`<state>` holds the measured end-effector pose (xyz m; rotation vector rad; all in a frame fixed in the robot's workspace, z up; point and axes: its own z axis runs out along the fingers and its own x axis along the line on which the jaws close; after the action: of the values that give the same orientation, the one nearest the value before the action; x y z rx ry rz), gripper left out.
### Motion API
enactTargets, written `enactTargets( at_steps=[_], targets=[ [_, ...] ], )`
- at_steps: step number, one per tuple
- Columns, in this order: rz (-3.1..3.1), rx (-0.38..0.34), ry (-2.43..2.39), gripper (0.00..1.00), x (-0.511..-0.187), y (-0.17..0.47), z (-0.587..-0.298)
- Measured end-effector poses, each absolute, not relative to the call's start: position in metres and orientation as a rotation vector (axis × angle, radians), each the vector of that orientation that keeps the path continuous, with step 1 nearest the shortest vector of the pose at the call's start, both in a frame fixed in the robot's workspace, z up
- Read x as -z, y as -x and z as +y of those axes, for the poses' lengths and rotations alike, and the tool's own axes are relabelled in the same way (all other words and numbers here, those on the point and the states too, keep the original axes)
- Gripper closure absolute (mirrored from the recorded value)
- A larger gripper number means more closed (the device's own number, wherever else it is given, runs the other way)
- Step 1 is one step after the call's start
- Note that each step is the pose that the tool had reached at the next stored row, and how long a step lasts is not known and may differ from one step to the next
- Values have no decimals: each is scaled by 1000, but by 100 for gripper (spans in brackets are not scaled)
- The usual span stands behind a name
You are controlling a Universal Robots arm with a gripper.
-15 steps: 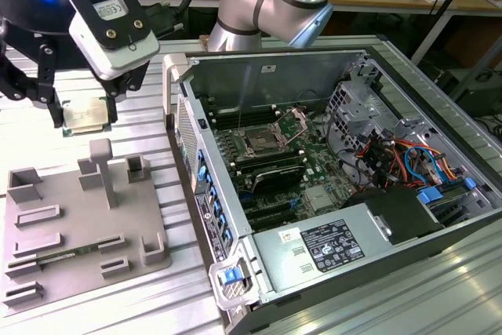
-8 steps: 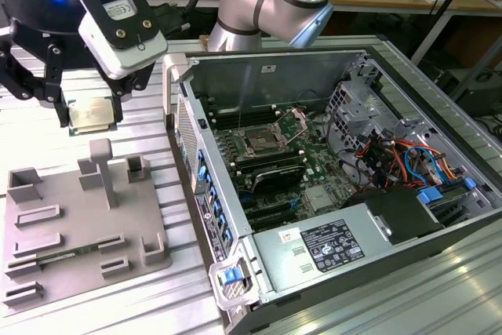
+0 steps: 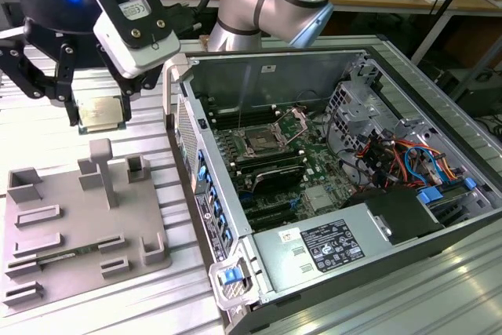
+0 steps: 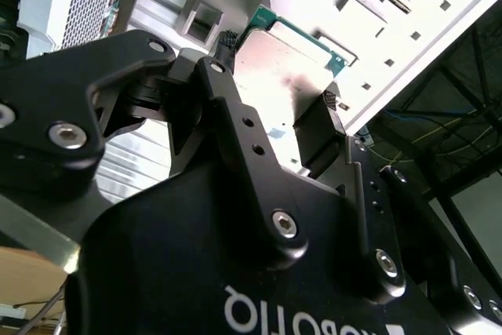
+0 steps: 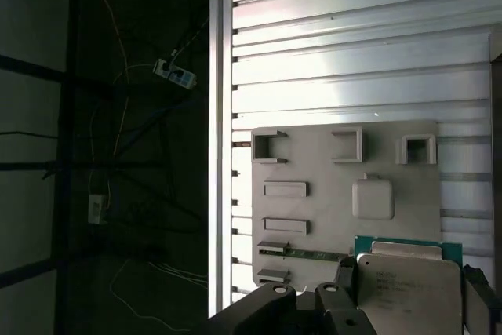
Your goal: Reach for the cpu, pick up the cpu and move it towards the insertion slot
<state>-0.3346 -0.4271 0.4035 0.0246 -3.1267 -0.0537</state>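
My claw [image 3: 100, 107] pinching cpu [image 3: 101, 112], lifted above grey fixture plate [image 3: 47, 233]. Pickup looks done; insertion slot [image 3: 263, 145] well apart, travel left.

cpu [image 5: 408, 288] corner cut off by frame edge

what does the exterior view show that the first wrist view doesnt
Exterior view alone: the open computer case with the insertion slot on its board, off to the exterior view's right of the gripper. First wrist view alone: dark floor with cables past the table edge. Both: the cpu held in the gripper, above the grey plastic plate.
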Motion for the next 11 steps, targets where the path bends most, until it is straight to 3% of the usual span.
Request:
enactTargets(
  at_steps=[11],
  targets=[
    [-3125,54,-25,45,-404,316,-427]
  ],
)
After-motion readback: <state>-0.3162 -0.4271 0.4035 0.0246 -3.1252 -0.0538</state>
